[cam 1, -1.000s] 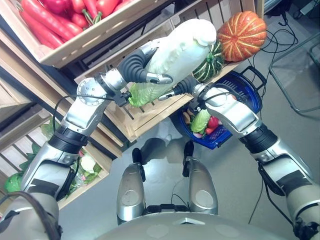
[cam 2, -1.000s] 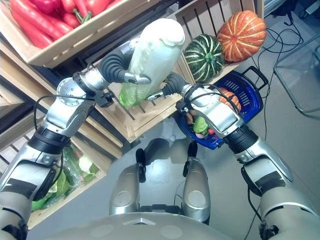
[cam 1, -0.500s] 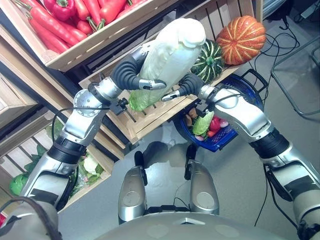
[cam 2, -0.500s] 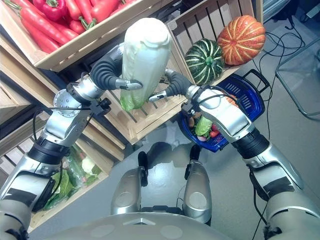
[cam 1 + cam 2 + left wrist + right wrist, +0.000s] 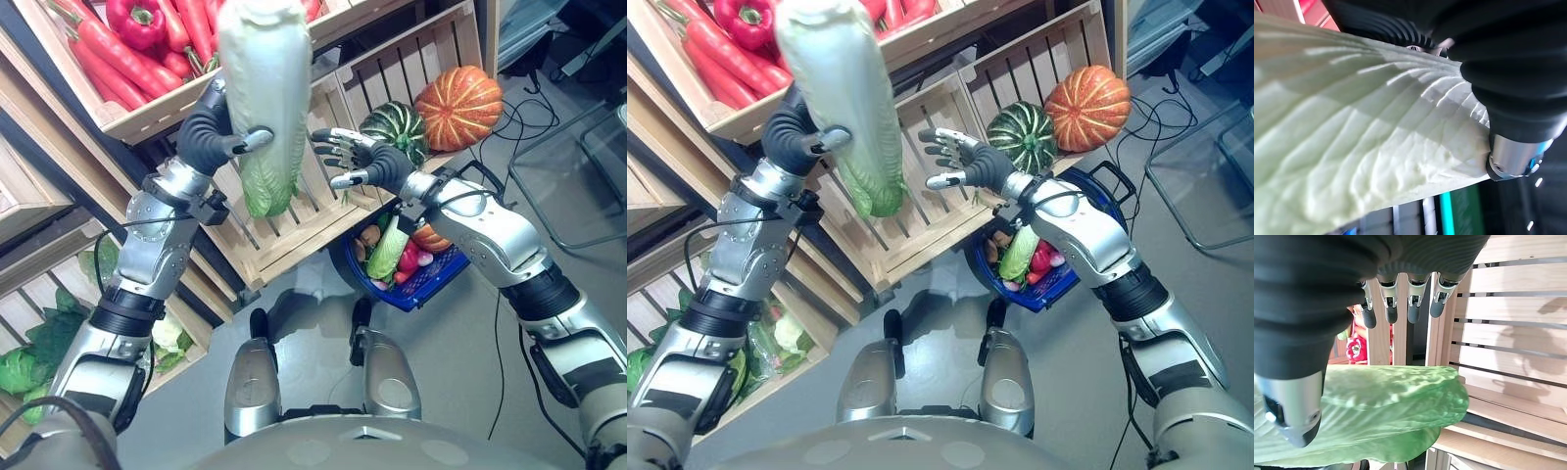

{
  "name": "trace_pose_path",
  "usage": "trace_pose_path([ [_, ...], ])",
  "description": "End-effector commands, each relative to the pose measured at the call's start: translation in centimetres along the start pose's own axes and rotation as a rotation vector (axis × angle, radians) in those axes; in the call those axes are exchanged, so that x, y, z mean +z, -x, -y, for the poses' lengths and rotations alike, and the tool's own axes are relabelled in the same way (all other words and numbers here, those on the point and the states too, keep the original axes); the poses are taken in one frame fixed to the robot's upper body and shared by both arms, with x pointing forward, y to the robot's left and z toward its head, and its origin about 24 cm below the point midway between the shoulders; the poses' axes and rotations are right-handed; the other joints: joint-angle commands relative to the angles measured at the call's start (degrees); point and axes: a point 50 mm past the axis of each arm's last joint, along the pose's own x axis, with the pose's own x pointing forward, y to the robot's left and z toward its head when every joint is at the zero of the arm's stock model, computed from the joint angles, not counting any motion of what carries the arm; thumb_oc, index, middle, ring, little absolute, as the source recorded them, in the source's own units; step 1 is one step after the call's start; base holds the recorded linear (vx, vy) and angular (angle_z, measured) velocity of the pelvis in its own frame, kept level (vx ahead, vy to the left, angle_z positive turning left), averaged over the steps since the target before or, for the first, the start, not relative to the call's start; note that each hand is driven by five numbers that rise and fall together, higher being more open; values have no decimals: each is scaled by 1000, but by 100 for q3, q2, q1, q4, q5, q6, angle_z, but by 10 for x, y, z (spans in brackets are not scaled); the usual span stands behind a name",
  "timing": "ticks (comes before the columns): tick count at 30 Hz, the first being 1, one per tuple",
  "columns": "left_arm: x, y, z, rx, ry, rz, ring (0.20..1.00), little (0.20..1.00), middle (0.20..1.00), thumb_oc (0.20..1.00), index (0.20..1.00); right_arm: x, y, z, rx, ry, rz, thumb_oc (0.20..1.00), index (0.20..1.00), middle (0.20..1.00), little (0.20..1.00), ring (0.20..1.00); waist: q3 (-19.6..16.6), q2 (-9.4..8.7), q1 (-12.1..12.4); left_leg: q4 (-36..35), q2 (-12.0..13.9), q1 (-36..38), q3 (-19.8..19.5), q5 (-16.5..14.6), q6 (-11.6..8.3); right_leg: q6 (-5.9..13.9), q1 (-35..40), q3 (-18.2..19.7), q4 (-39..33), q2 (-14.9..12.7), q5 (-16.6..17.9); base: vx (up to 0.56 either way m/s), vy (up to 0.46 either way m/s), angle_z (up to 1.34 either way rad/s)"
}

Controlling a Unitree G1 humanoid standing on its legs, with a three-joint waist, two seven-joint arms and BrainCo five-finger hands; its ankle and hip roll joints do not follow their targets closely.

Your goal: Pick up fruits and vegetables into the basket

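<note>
A large pale napa cabbage stands upright in the air before the wooden crates, leafy green end down. My left hand is shut round its middle, and the left wrist view has its ribbed leaves pressed against the thumb. My right hand hovers open to the right of the cabbage, fingers spread and clear of its green tip. Below my right forearm sits the blue basket, holding a green leafy vegetable and some red and orange produce.
A striped green squash and an orange pumpkin sit in the upper right crate. Red peppers and chilies fill the top left crate. A slatted crate stands behind the cabbage. Leafy greens lie lower left. A metal frame stands at the right.
My left hand has swung the cabbage up and to the left until it stands upright. My right hand has come off it.
</note>
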Motion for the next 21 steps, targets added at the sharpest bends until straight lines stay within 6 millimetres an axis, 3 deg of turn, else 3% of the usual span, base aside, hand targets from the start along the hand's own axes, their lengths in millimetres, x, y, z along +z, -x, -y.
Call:
trace_pose_path([
  [1, 20, 1, -2, 70, 37, 146, 200, 200, 200, 200, 200, 37, 3, 1, -112, 78, 224, 1000, 1000, 1000, 1000, 1000, -250, -274, 9, 173, 60, 68, 186, -90, 107, 261, 535, 198, -180, -259, -71, 0, 0, 0],
  [6, 14, 3, -2, 164, 91, 170, 200, 200, 200, 200, 200, 43, 0, 0, -153, 81, 250, 1000, 1000, 1000, 1000, 1000, -223, -295, -2, 183, 75, 99, 178, -109, 122, 250, 583, 221, -194, -239, -78, 0, 0, 0],
  [15, 14, -10, 9, 164, 22, 190, 200, 200, 200, 200, 200, 58, -9, -3, -258, 9, 333, 1000, 1000, 1000, 1000, 1000, -114, -279, -9, 224, 91, 66, 181, -114, 141, 236, 565, 234, -171, -232, -72, -1, -3, 0],
  [21, 11, -17, 17, 130, -35, 158, 200, 200, 200, 200, 200, 67, -18, -16, -191, -63, 364, 1000, 1000, 1000, 1000, 1000, -57, -215, 11, 253, 68, 17, 182, -103, 151, 221, 523, 237, -141, -257, -73, 0, 0, 0],
])
